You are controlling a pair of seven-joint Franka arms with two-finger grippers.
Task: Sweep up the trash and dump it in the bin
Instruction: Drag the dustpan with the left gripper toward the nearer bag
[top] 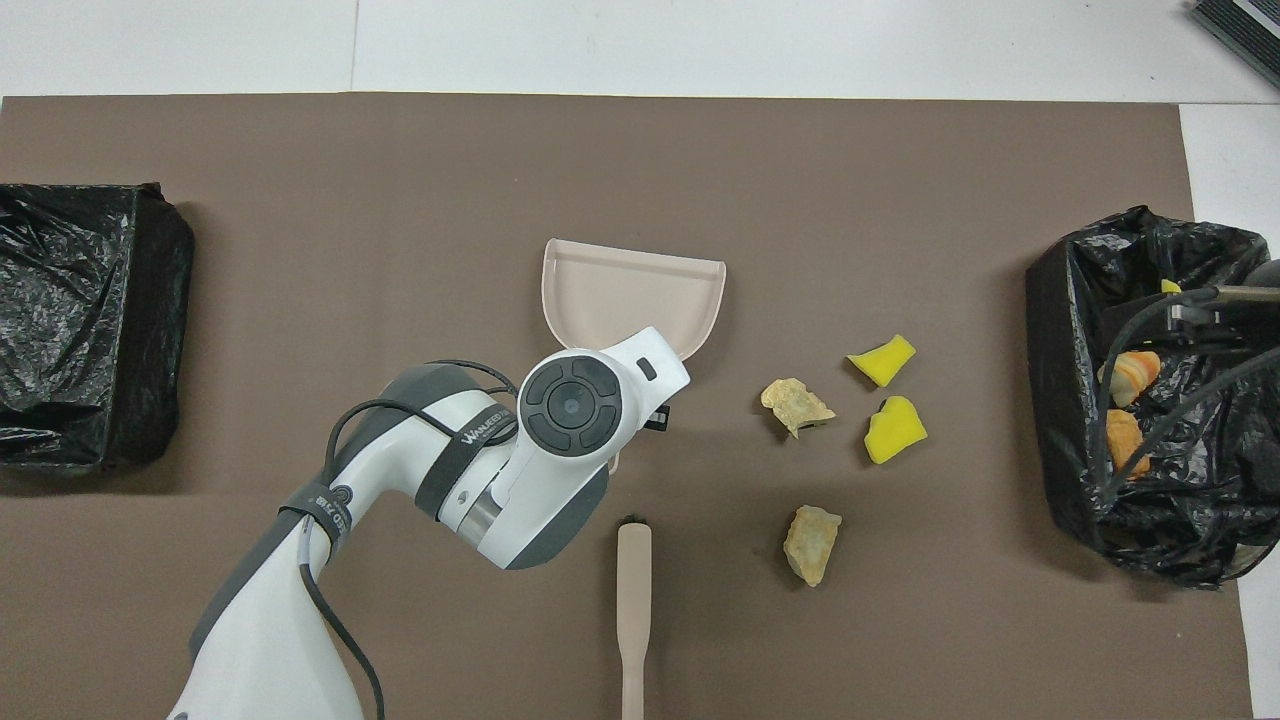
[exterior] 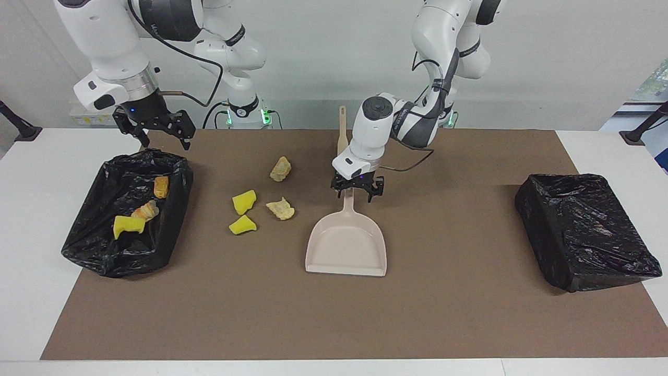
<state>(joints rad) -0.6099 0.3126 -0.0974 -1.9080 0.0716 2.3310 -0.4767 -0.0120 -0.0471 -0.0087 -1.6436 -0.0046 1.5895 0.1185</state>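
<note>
White table [exterior: 31, 209] under a brown mat [exterior: 334, 318] fills both views, with a pale wall at the top of the facing view. A black-lined bin [exterior: 125, 258] sits at the right arm's end of the mat, at mid-height on the edge of the facing view. A second black-lined bin [exterior: 584, 235] sits at the left arm's end, on the other edge of that frame.

The trash is split. Three bits lie in the bin at the right arm's end: a yellow wedge [exterior: 128, 225] and two bread-like pieces [exterior: 146, 210] [exterior: 161, 186]. Four bits lie on the mat between that bin and the dustpan [exterior: 347, 245]: two yellow foam wedges [exterior: 244, 201] [exterior: 242, 225] close together and two beige lumps [exterior: 281, 168] [exterior: 281, 209]. One lump is just beside the wedges; the other is higher in the facing view, nearer the robots.

The dustpan lies at the centre of the frame, its handle pointing toward the robots. The left pincer [exterior: 357, 192] is down on that handle, its fingers drawn narrow around it. The brush [exterior: 342, 136] lies on the mat just above it in the facing view, apart from the handle.

The right pincer [exterior: 154, 128] hangs in the upper corner of the facing view, raised over the robot-side edge of the filled bin, spread wide and carrying nothing.
</note>
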